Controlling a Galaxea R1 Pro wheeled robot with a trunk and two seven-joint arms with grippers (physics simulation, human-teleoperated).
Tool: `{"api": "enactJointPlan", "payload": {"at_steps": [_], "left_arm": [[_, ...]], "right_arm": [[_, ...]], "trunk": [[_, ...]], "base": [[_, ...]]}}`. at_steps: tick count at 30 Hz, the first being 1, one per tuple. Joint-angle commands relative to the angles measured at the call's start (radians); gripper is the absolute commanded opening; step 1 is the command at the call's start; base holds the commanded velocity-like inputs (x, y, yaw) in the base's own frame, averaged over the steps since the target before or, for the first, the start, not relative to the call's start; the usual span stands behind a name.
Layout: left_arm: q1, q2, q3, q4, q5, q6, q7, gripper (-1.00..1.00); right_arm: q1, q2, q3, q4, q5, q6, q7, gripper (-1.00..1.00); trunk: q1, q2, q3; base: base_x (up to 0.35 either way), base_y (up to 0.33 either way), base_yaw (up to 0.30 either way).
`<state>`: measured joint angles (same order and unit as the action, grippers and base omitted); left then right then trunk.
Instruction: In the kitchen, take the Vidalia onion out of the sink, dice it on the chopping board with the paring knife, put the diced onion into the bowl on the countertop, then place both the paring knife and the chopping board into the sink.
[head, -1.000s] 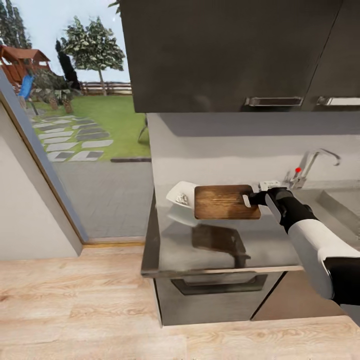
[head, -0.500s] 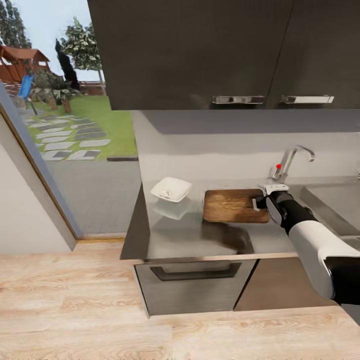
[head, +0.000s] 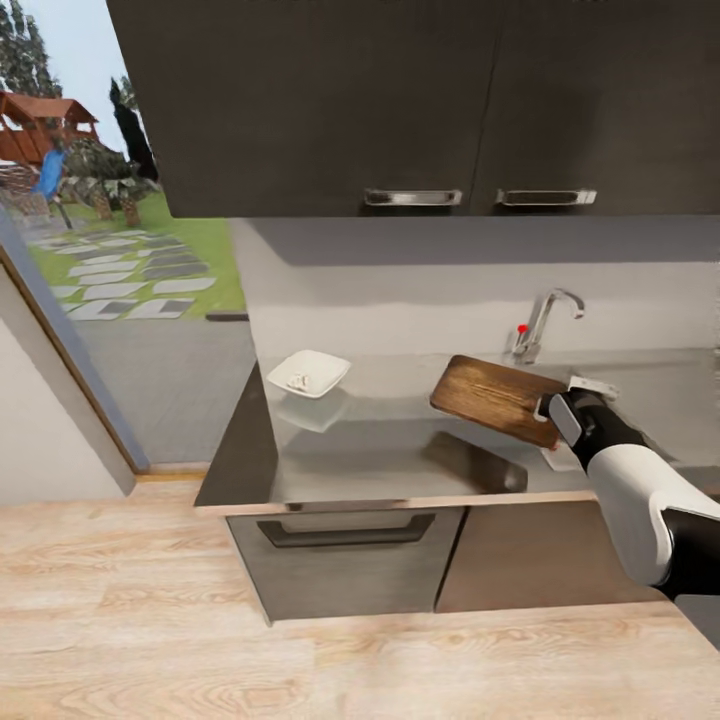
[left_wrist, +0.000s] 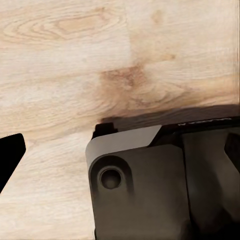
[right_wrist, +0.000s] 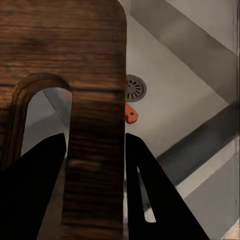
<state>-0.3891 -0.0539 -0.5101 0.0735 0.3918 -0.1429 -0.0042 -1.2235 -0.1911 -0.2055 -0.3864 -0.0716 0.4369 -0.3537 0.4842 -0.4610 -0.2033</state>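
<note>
Over the countertop (head: 380, 450), my right gripper (head: 556, 417) clamps the chopping board (head: 497, 397) at its slot end, tilted, sink (head: 665, 395) at 3 o'clock (stiff, long lever, could pivot); left claw state: can't tell

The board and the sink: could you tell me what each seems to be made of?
The board, held in the right gripper, looks like dark brown wood with a matt finish: grain lines run along it. The sink looks like grey brushed metal, dull-sheened, with a round slotted drain.
</note>
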Motion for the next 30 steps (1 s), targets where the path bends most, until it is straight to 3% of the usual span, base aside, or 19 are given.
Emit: {"api": "enactJointPlan", "payload": {"at_steps": [1,8,15,18,26,30], "left_arm": [[-0.002,-0.001,-0.008,0.005,0.007,-0.007,0.000,1.00],[-0.002,-0.001,-0.008,0.005,0.007,-0.007,0.000,1.00],[-0.002,-0.001,-0.008,0.005,0.007,-0.008,0.000,1.00],[-0.002,-0.001,-0.008,0.005,0.007,-0.009,0.000,1.00],[-0.002,0.002,-0.007,0.005,0.008,-0.009,0.005,1.00],[-0.002,0.003,-0.007,0.005,0.008,-0.009,0.007,1.00]], "right_arm": [[-0.001,-0.001,-0.003,0.004,-0.007,0.001,-0.006,-1.00],[-0.001,0.000,-0.010,0.013,-0.008,-0.007,-0.053,-1.00],[-0.001,0.008,-0.103,0.054,-0.010,-0.143,-0.183,-1.00],[-0.001,0.010,-0.119,0.065,-0.011,-0.193,-0.233,-1.00],[-0.001,0.013,-0.127,0.093,-0.013,-0.223,-0.253,-1.00],[-0.001,0.017,-0.127,0.115,-0.013,-0.277,-0.257,-1.00]], "trunk": [[0.000,-0.002,-0.002],[0.000,-0.002,-0.002],[0.000,-0.002,-0.002],[0.000,-0.002,-0.002],[0.000,-0.002,-0.002],[0.000,-0.002,-0.002]], "base": [[-0.077,-0.313,0.000],[-0.077,-0.313,0.000],[-0.046,-0.315,0.000],[-0.006,-0.320,0.000],[-0.001,-0.321,0.000],[0.025,-0.321,0.000]]}}
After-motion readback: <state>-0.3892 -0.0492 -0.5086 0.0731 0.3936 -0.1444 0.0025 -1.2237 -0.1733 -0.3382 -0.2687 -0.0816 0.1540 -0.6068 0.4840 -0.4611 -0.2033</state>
